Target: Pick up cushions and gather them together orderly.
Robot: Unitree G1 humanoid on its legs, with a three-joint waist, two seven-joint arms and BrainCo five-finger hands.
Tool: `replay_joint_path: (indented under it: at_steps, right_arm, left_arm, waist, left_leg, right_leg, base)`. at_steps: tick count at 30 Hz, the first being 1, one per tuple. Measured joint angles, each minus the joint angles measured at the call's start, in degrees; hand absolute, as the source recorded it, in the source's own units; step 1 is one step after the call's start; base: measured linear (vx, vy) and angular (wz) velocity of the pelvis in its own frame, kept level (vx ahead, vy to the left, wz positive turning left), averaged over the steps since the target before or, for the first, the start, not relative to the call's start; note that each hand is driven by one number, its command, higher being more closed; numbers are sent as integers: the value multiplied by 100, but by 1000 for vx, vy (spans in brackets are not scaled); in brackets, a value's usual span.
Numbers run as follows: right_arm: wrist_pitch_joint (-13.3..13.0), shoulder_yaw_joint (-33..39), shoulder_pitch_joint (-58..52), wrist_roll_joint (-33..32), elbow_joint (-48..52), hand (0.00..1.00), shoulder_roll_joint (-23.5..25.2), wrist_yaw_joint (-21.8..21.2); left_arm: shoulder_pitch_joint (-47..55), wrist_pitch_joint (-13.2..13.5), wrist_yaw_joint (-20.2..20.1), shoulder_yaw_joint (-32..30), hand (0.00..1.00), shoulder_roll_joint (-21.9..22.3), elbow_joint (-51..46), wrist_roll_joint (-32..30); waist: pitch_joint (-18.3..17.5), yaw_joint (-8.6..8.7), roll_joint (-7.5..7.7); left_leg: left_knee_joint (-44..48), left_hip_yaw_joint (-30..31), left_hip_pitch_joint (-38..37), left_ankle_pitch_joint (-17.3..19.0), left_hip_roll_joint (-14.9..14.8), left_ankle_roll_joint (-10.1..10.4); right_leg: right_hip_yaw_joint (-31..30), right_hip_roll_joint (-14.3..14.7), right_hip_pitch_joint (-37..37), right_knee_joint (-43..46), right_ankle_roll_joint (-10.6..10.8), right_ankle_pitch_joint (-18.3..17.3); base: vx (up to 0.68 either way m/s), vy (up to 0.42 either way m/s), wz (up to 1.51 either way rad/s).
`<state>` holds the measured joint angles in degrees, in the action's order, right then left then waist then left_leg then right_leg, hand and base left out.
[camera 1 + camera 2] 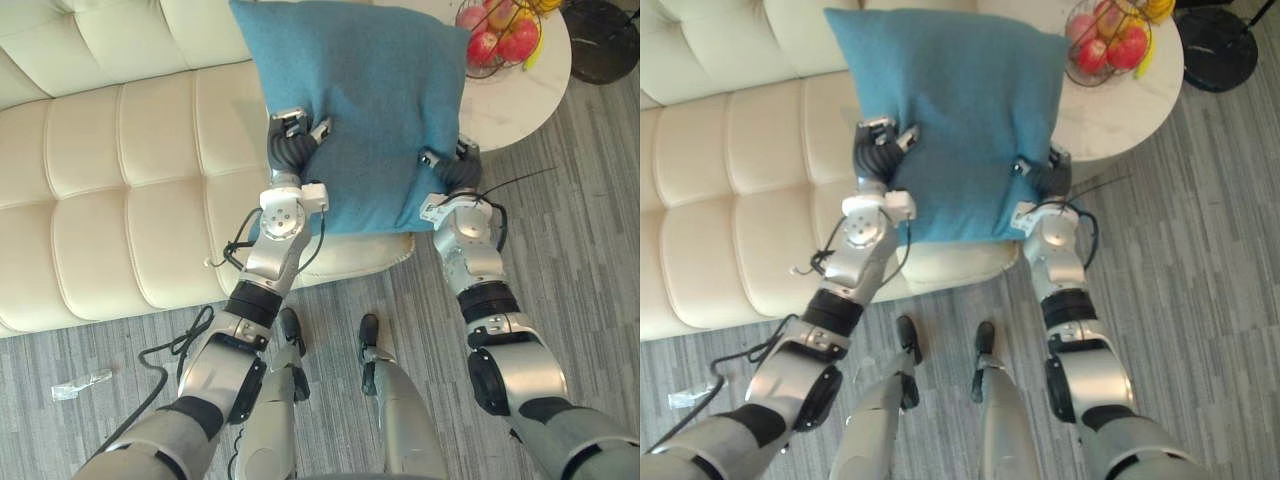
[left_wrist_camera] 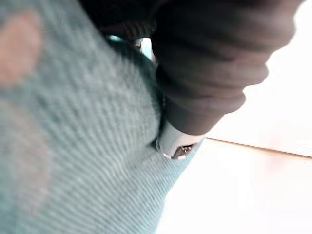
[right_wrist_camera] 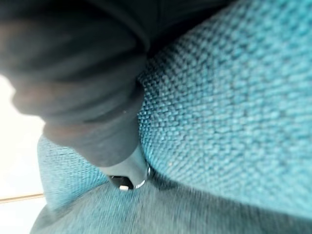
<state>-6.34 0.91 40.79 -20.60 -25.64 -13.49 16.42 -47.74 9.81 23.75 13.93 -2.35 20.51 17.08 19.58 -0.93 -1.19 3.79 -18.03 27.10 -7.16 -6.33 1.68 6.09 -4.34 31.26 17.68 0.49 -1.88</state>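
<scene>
You see one blue cushion (image 1: 370, 110) held over the sofa (image 1: 120, 180), with the left robot hand (image 1: 293, 140) and right robot hand (image 1: 452, 168) each pinching a side edge. Your wrist views show them dug into its weave. Your eye views add, right of the cushion, one table (image 1: 520, 95) bearing one basket (image 1: 468, 68) of fruit.

The cushion (image 1: 360, 110) is plain teal blue with a fine woven grain. The tufted sofa (image 1: 100, 180) is cream, and the round table (image 1: 520, 100) is white, carrying red apples (image 1: 515, 40). The floor (image 1: 590, 260) is grey, streaked in plank-like stripes.
</scene>
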Motion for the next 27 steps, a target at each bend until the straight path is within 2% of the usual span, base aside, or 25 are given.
replay_joint_path:
  at_steps: [4,10,14,16,23,27]
  right_arm:
    - [-1,-166,-899,-75,998,100,88,90]
    - [-158,-464,-2644,99,2833,100,674,236]
    - [-258,-731,-3221,321,3359,100,866,236]
    - [-290,-940,-3749,514,3678,100,923,236]
    - [-418,-1412,-4868,1139,4341,100,944,235]
    - [-544,-1690,-5284,1397,4646,100,918,235]
  left_arm:
    - [541,94,8,249,100,3,-654,-7]
    - [2240,140,8,392,100,181,-1836,-33]
    - [2892,204,8,425,100,181,-2209,-63]
    - [3423,239,7,523,100,175,-2433,-63]
    - [4675,366,7,875,100,25,-3220,-114]
    - [5165,500,8,1052,100,-184,-3523,-122]
  waist:
    - [-1,-24,0]
    - [-48,-47,-9]
    - [-222,-55,-15]
    - [-526,-88,-17]
    - [-1145,-144,-19]
    - [-1533,-172,-12]
  left_leg:
    - [-24,4,-257,37,2,40]
    - [-17,-15,-980,279,37,101]
    - [61,-15,-1142,382,42,92]
    - [49,-1,-1291,414,64,101]
    - [14,119,-1760,591,111,111]
    - [-209,223,-2031,572,167,117]
  right_leg:
    - [4,0,-253,14,-5,-92]
    - [31,-50,-950,112,44,-351]
    - [52,-70,-1169,82,56,-395]
    - [72,-83,-1372,-23,81,-413]
    - [165,-114,-2009,-305,152,-476]
    - [252,-119,-2312,-489,167,-484]
  base:
    - [54,-27,1]
    - [55,-13,3]
    - [63,13,3]
    - [96,26,4]
    - [70,25,6]
    - [48,15,11]
